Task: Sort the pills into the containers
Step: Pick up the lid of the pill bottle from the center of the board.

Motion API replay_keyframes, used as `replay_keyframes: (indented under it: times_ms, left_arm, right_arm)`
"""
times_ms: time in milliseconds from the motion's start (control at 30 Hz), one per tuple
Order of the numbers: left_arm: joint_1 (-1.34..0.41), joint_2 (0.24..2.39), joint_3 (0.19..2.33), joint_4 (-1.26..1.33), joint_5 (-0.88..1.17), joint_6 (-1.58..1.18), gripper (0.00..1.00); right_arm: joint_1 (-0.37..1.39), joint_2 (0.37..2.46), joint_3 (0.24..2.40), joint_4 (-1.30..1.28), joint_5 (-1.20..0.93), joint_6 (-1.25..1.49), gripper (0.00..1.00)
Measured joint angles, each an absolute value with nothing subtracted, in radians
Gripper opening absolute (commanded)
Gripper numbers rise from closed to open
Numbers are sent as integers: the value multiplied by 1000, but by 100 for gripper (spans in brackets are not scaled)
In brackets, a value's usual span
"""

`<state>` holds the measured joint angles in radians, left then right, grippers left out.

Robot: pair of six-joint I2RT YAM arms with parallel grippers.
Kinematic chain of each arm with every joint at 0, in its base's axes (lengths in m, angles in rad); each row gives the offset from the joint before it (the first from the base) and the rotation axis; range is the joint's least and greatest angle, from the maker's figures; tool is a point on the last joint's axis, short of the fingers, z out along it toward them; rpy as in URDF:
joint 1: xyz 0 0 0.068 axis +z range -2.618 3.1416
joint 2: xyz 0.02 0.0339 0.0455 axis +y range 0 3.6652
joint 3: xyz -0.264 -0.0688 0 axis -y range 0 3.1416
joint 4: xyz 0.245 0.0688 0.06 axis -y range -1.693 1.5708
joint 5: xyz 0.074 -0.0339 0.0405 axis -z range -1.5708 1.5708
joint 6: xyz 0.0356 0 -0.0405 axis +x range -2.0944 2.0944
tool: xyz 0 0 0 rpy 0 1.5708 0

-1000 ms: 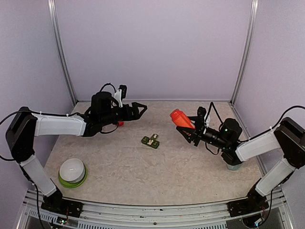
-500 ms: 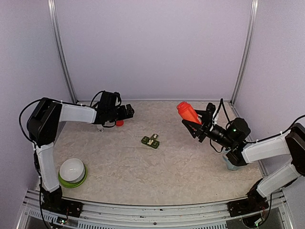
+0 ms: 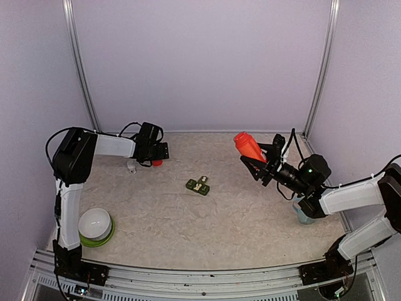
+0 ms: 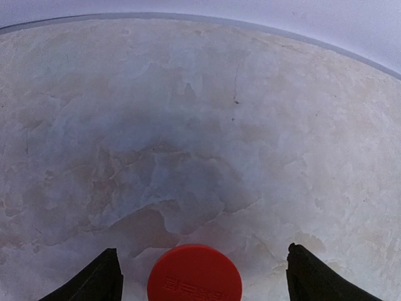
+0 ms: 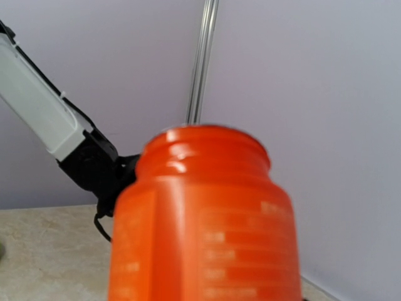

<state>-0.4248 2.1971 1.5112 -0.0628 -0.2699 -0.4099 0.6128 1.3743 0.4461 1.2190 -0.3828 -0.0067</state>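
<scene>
**Bottle held in the air at the right, open fingers over a red cap at the left**

The right end effector [image 3: 259, 164] is closed around the lower part of an orange-red cylindrical plastic bottle [image 3: 248, 146] and holds it above the table [image 3: 188, 238], clear of the surface. The bottle is tilted, with its neck pointing up and to the back left. In the right wrist view the bottle [image 5: 200, 226] fills the lower middle of the picture, and its threaded neck carries no cap. The fingers themselves are hidden behind it there.

The left arm is folded back to the far left part of the table. The left end effector [image 3: 161, 152] is wide open and holds nothing. In the left wrist view its two dark fingertips [image 4: 100, 279] stand far apart, and a round red cap [image 4: 195, 274] lies flat on the table between them, touching neither.

The dark green strip of three joined square containers [image 3: 198, 185] lies near the middle of the table, well apart from both end effectors. Some pale bits show in it, too small to identify.

A small white bottle [image 3: 131, 167] stands just left of the left end effector. A white bowl [image 3: 95, 221] on a green base sits at the near left.
</scene>
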Motion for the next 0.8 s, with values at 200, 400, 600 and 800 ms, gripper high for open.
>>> replay_keyframes:
  times_ms: [200, 400, 600, 800]
  left_arm:
    - [-424, 2225, 1514, -97, -286, -400, 79]
    - [-426, 2228, 1514, -99, -292, -394, 70]
    - [-435, 2244, 1514, -105, -302, -390, 70]
    - [-439, 2249, 1517, -105, -316, -383, 56]
  right_arm:
    - [613, 1376, 446, 1217, -383, -7, 2]
    - [613, 1382, 446, 1217, -381, -6, 2]
    - [613, 1391, 446, 1210, -379, -6, 2]
    - [613, 1393, 447, 1201, -379, -6, 2]
